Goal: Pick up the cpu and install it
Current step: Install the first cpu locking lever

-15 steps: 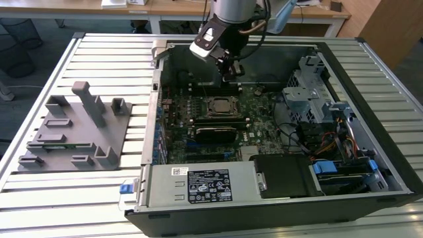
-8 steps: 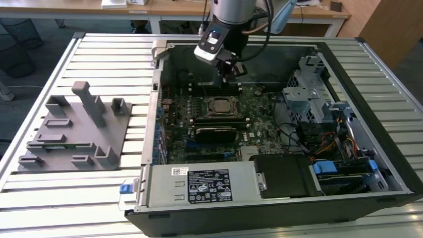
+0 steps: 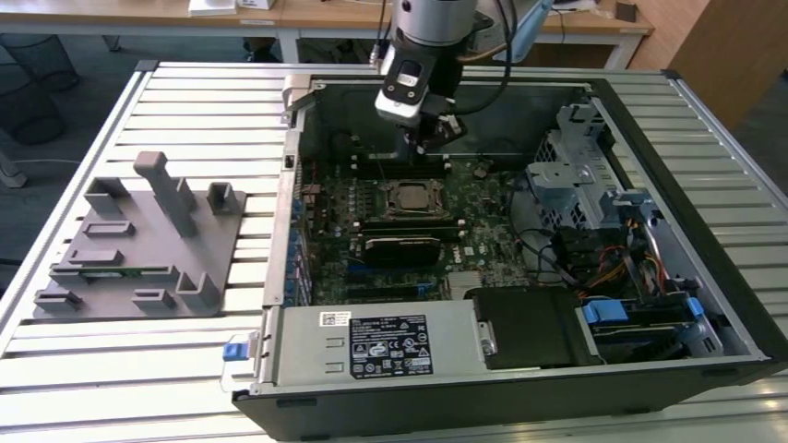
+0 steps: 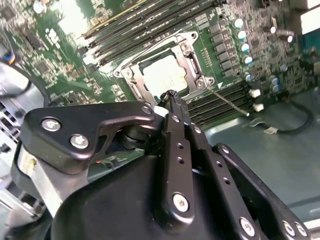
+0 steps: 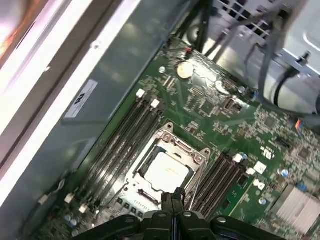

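The hand (image 3: pixel 433 146) hangs inside the open computer case (image 3: pixel 286 231), which stands on the slatted surface (image 3: pixel 185 101). It is clenched: in both wrist views its two fingers (image 5: pixel 170 200) press together with nothing between them. The cpu (image 3: pixel 411 196) lies flat in the socket frame (image 5: pixel 176 145) on the green board (image 3: pixel 493 198), its pale metal top facing up, apart from the hand. Memory slots (image 5: pixel 122 137) run along both sides of the socket. A grey plastic fixture (image 3: pixel 136 240) rests on the surface at the exterior view's left, beside the case
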You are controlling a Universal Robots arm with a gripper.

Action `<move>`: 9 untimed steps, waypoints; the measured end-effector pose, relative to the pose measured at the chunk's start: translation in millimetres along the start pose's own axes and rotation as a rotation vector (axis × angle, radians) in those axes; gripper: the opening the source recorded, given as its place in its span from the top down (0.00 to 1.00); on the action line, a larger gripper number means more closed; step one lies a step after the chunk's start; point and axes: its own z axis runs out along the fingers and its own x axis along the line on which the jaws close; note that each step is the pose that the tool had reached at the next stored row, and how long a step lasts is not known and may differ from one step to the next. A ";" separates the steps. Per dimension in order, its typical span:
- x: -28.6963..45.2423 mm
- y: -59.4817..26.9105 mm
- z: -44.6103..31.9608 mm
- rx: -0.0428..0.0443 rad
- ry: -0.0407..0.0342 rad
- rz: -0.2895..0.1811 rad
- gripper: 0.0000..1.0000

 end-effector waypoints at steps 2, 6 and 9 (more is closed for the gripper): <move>0.0 0.0 0.2 0.0000 -0.0001 -0.038 0.89; 0.0 0.0 0.7 0.0000 -0.0003 -0.109 0.89; 0.0 0.0 1.1 -0.0001 -0.0004 -0.163 0.89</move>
